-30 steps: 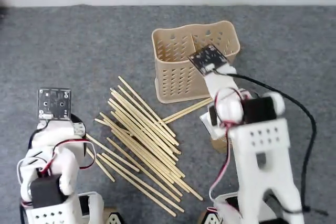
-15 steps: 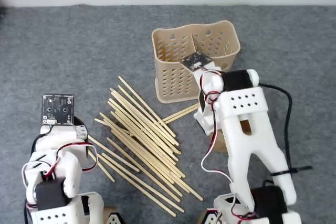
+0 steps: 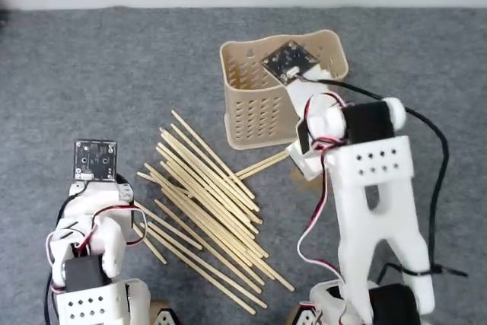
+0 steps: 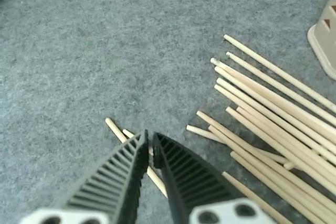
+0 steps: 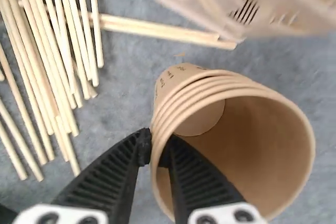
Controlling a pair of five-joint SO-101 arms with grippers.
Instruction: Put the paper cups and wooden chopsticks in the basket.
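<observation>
step: moving the paper cups point(image 5: 231, 145) to the basket point(image 3: 259, 104).
right gripper point(image 5: 155, 148): pinched tight on the rim of the cup stack, one finger inside and one outside.
cups: upright, just beside the basket's wall, not in it yet.
left gripper point(image 4: 148, 142): almost closed, nothing in it, over the ends of some wooden chopsticks point(image 3: 205, 188).
chopsticks: all lying in a pile on the grey mat point(image 3: 114, 74), near the basket.
next: i think the cups must go up over the basket's rim, then the fingers let go.
changed: the right arm's gripper has risen a little beside the basket; the left arm has pulled back a little.
</observation>
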